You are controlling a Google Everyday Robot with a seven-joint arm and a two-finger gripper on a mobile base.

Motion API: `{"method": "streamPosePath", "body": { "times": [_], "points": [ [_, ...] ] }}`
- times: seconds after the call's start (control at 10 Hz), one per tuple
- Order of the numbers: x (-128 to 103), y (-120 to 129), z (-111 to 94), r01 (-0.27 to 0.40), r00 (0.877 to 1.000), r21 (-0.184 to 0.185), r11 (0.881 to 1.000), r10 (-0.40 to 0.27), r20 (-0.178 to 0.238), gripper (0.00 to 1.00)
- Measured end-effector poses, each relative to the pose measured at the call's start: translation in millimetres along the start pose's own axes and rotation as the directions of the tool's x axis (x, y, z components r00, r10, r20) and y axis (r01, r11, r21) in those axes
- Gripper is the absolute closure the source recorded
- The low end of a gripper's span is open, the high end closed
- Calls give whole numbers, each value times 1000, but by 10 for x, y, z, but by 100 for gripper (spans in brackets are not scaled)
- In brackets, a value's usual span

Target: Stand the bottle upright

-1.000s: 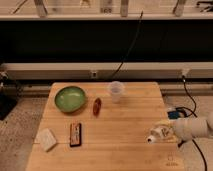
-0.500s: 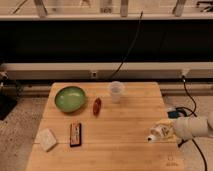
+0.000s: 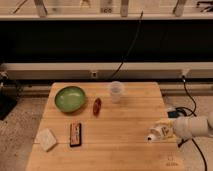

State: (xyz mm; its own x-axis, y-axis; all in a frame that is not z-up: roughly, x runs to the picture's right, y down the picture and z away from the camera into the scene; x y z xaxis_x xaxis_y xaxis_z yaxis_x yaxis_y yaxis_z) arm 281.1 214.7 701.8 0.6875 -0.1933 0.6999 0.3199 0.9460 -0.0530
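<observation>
At the far left of your wooden table (image 3: 125, 155), a pale rectangular block (image 3: 47, 139) lies close to the left edge, near the front corner. Behind it, further in, sits a green bowl (image 3: 70, 98). A dark flat bar (image 3: 75, 134) lies in front of the bowl and just right of the block, its long side running front to back.

Moving right, a small red-orange oblong object (image 3: 97, 106) lies just beside the bowl. A translucent cup (image 3: 116, 92) stands upright near the back edge, close to the middle.

From the cup to the right side you have bare board, and nothing stands between these items and the bottle.

The bottle (image 3: 160, 132) is at the right edge, toward the front. It is not upright: it is tipped over, with its white cap pointing left and slightly down. The gripper (image 3: 171, 130) reaches in over that right edge, its fingers part open near the bottle's base end, with the white arm (image 3: 192, 126) extending off to the right.

A dark cable (image 3: 189, 102) runs along the floor just past the table's right edge.
</observation>
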Motion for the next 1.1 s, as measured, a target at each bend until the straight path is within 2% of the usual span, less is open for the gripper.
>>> {"method": "streamPosePath", "body": {
  "times": [0.1,0.3,0.5,0.8,1.1],
  "points": [
    [-1,8,12,0,1000,4,1000,0,-1,71],
    [5,-35,-36,-8,1000,14,1000,8,12,89],
    [12,-78,-152,-27,999,43,999,25,37,100],
    [5,-202,-312,-37,997,82,996,31,76,100],
    [12,-273,-378,-37,995,98,995,28,100,100]
  ]
}}
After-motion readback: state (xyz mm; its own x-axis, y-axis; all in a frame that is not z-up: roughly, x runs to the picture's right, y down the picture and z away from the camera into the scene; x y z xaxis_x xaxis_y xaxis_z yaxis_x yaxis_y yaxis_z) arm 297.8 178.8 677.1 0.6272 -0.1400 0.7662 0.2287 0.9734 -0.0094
